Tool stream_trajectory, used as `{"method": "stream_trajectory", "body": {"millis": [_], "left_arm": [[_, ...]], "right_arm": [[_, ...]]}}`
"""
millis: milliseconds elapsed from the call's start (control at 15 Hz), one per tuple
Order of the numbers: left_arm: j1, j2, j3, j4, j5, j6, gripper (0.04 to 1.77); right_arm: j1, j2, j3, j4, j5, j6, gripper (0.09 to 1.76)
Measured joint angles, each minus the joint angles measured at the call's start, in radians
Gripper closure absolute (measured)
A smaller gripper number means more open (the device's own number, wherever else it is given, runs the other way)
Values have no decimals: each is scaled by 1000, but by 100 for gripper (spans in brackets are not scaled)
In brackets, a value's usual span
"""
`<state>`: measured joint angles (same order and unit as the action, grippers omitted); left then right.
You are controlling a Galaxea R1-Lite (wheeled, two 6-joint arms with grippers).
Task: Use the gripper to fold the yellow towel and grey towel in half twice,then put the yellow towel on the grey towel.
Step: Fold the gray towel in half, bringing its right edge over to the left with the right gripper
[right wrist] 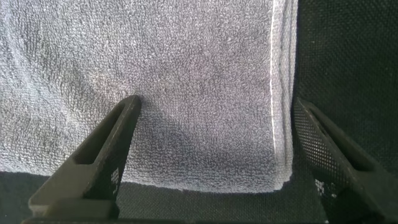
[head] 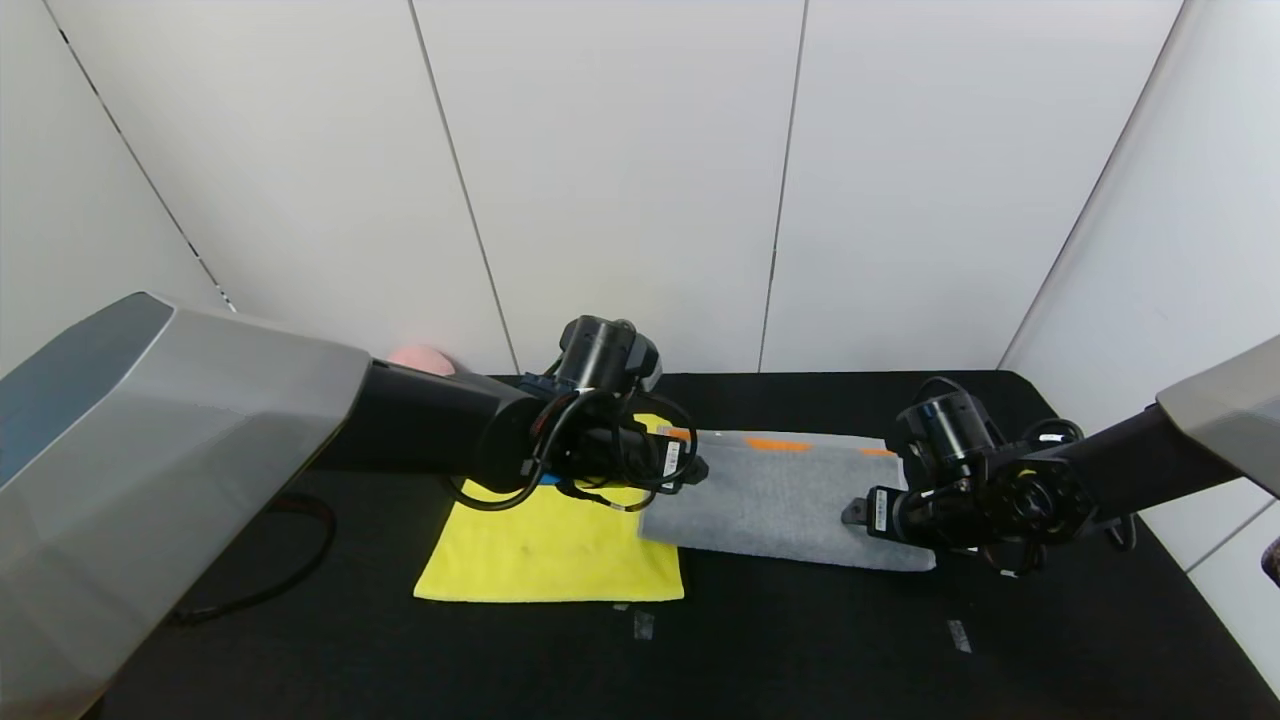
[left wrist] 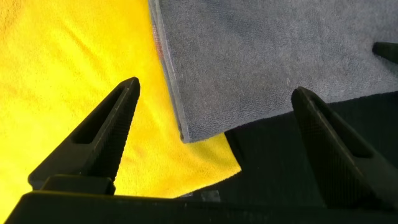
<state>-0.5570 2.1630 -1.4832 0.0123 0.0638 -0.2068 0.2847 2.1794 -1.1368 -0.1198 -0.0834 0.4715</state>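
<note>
- Counter (head: 1000, 650): a black cloth-covered surface, walled by plain pale panels, with two small bits of tape near the front edge.
- Yellow towel (head: 545, 550): a bright, plush, roughly square cloth lying flat at about 9 o'clock from the middle of the counter. Its surface is soft and fuzzy, and its corner nearest the grey cloth shows in the left wrist view.
- Left claw (head: 690, 468): at the end of the left arm, which reaches in from 9 o'clock, it hovers over the seam where the two cloths meet. Its two dark, wedge-shaped fingers (left wrist: 102, 140) stand wide apart and hold nothing; one is over yellow, the other over bare counter past the grey cloth's corner.
- Grey towel (head: 780, 495): a longer rectangle of looped terry, lying at about 3 o'clock from the yellow one. Its left end overlaps the yellow cloth's right edge. Orange marks sit along its far edge, and a pale hem runs down its right end, where stacked layers show.
- Right claw (head: 850, 512): at the grey cloth's right end, at about 4 o'clock on the counter, jaws spread wide and gripping nothing; one finger is over the terry, the other over counter just past the hem.
</note>
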Motion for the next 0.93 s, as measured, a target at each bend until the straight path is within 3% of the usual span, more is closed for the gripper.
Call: {"method": "stream_trajectory", "body": {"millis": [67, 333, 600, 667, 733, 800, 933], "left_arm": [[0, 0, 0, 0, 0, 0, 9], [0, 0, -2, 0, 0, 0, 9], [0, 0, -3, 0, -1, 0, 9], [0, 0, -3, 0, -1, 0, 9], [0, 0, -3, 0, -1, 0, 9], [0, 0, -3, 0, -2, 0, 9], [0, 0, -3, 0, -1, 0, 9]], "right_arm": [[0, 1, 1, 0, 0, 0, 15], [0, 2, 7, 1, 0, -1, 71], [-1, 3, 8, 2, 1, 0, 105], [-3, 3, 8, 2, 2, 5, 118], [-3, 3, 8, 1, 7, 7, 149], [-5, 3, 8, 1, 7, 8, 165], [-7, 0, 9, 3, 3, 6, 165]]}}
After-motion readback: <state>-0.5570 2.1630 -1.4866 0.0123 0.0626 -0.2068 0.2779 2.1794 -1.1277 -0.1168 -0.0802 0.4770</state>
